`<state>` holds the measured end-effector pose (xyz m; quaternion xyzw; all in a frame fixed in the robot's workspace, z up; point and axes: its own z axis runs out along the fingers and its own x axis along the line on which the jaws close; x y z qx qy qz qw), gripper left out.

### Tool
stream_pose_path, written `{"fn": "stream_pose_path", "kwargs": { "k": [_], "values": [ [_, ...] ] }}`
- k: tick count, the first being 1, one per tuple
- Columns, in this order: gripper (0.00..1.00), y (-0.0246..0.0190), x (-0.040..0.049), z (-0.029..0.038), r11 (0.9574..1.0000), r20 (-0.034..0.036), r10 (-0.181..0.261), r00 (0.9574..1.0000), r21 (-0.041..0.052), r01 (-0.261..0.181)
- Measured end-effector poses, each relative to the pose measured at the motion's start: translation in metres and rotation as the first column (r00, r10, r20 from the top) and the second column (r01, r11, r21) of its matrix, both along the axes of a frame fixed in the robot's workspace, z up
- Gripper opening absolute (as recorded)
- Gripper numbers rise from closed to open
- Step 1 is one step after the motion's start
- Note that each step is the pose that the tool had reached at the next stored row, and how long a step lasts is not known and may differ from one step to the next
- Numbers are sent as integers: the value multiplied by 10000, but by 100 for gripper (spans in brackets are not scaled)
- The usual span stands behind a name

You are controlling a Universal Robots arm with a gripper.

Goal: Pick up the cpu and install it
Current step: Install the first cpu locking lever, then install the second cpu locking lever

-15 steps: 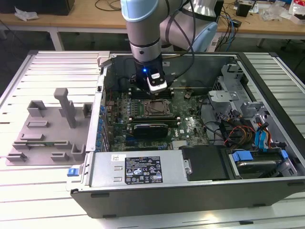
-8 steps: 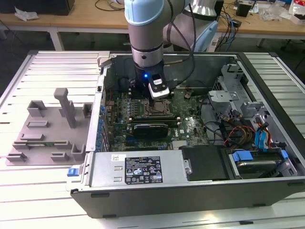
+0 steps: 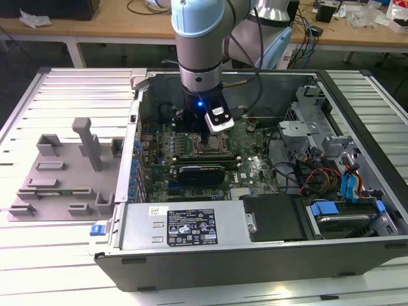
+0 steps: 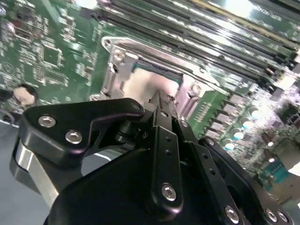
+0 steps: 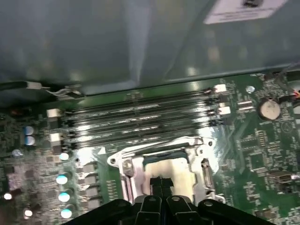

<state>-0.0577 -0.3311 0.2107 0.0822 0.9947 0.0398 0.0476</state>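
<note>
We see the pincer (image 5: pixel 161 183) lowered over the motherboard socket (image 5: pixel 161 164), fingertips closed together on the pale cpu (image 4: pixel 145 86) to seat it squarely.

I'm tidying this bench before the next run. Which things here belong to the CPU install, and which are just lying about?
Belongs to the job:
- cpu, sitting in the socket frame on the motherboard
- gripper, right at the cpu

Just lying about:
- grey fixture blocks at the exterior view's left
- cables and blue drive caddy in the case
- cluttered desk behind
</note>
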Motion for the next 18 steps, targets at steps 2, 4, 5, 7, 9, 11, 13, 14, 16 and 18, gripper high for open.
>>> {"fn": "stream_pose_path", "kwargs": {
  "k": [2,4,5,7,9,11,13,14,16,18],
  "values": [
    [11,-11,77,0,10000,-105,87,9999,-2,-87],
    [11,-12,78,5,9999,-149,146,9998,-10,-146],
    [11,-11,78,26,9999,-148,149,9998,-7,-149],
    [11,-11,79,80,9999,-148,153,9998,-6,-153],
    [11,-12,79,148,9999,-155,155,9998,-8,-155],
    [11,-11,79,235,9999,-160,156,9998,-6,-156],
    [11,-11,79,289,9999,-176,157,9997,-31,-158],
    [11,-12,79,289,9999,-187,157,9997,-50,-158],
    [11,-12,79,290,9999,-188,156,9997,-54,-157],
    [11,-11,79,289,9999,-187,156,9997,-59,-158]
  ]
}}
